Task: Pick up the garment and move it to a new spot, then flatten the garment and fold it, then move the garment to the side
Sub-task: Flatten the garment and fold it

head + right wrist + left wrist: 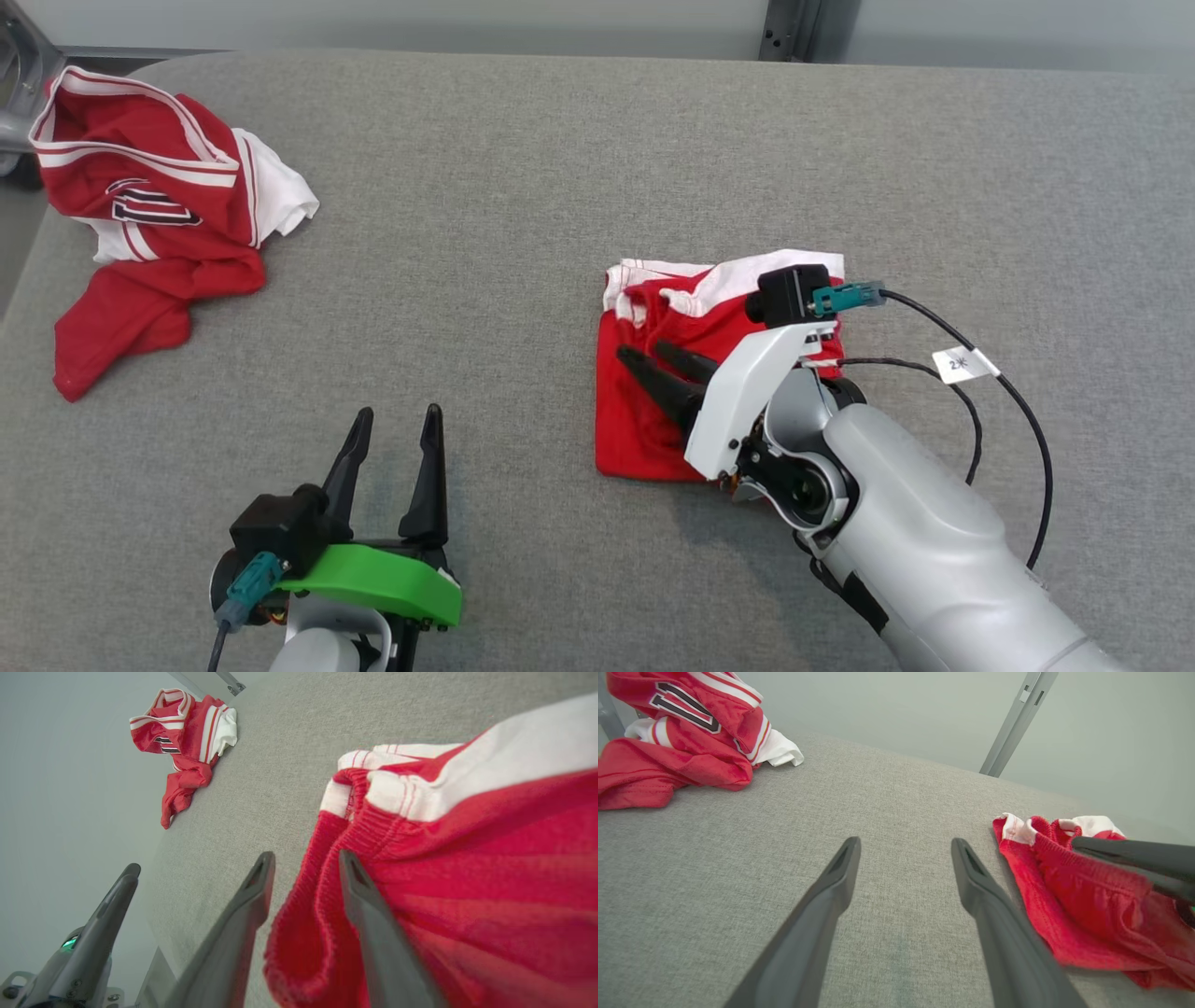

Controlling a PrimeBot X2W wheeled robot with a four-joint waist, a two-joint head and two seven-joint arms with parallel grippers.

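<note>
While the folded red garment [637, 448] is lying right of centre on the grey cushion [560, 140], the right gripper [642, 349] is hanging over it, fingers parted around a loose waistband ridge. The left gripper [399, 411] is hovering nearby, spread wide over bare fabric, and a crumpled jersey [149, 215] is sitting far left.

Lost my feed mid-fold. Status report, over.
Left gripper open, clear of cloth. Right gripper open, waistband fold between fingers. Red shorts folded on grey surface. Crumpled jersey far left, not in the way.
</note>
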